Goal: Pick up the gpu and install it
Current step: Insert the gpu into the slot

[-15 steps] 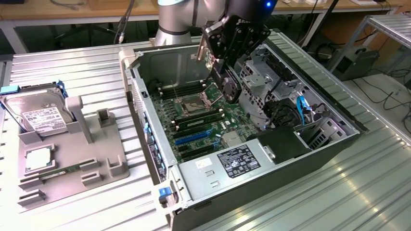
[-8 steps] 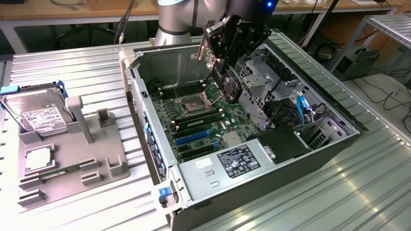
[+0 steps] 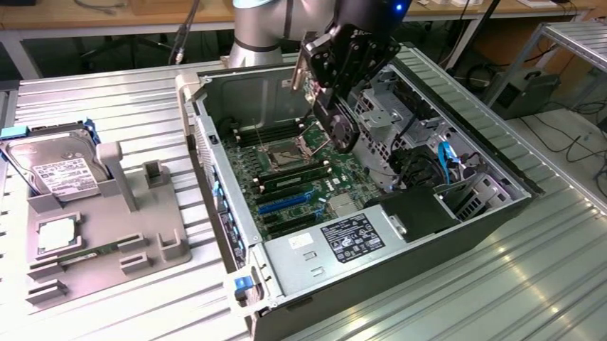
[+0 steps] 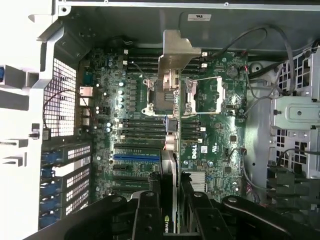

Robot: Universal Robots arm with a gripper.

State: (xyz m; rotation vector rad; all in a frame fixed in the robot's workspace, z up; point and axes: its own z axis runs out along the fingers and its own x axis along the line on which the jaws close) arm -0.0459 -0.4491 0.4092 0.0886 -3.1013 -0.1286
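Dark gpu (image 3: 339,126): thin flat card held on edge in the air, above the open case and over the motherboard beside the processor socket; not seated in any slot.
Bracket (image 4: 176,52): narrow pale metal strip at the card's far end, bent into a wider tab.
Gripper (image 4: 170,202): black, jointed fingers clamped against the card's two flat faces, one on each side.
Motherboard (image 3: 301,186): green board, densely studded with small parts.
Processor socket (image 3: 284,158): square bright metal frame, just beside the hanging card.
Blue slot (image 3: 284,203): long thin plastic strip among black ones.
Case (image 3: 493,206): grey sheet-metal tower lying on its side, lid off, with perforated panels.
Power supply (image 3: 349,238): grey box with a black label, in the case's near corner.
Table (image 3: 474,298): ribbed, shiny metal.
Holder (image 3: 152,220): grey moulded plastic block, well apart on the exterior view's left.
Hard drive (image 3: 59,169): silver box with a white label, resting in the holder.
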